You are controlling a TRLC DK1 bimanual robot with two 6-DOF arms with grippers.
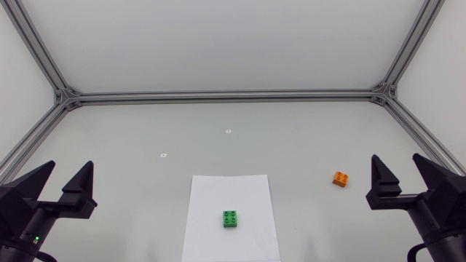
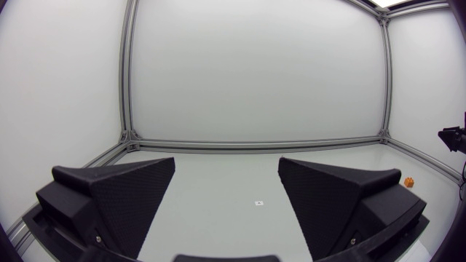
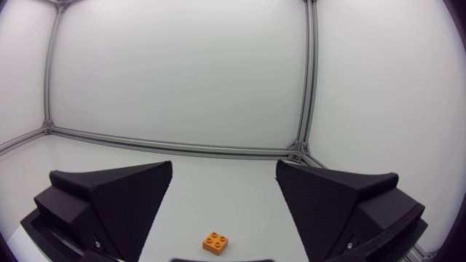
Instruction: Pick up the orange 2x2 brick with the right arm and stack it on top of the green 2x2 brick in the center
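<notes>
The orange brick [image 1: 340,178] is lying on the bench [image 1: 131,138] at the right, just left of the right jaws and well apart from the green brick [image 1: 231,218], which is sitting near the centre on a white sheet [image 1: 229,188]. The left jaws and the right jaws are both standing wide open at the near corners, holding nothing.

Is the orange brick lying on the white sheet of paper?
No, the orange brick lies on the bare table beside the white sheet, which carries only the green brick.
</notes>
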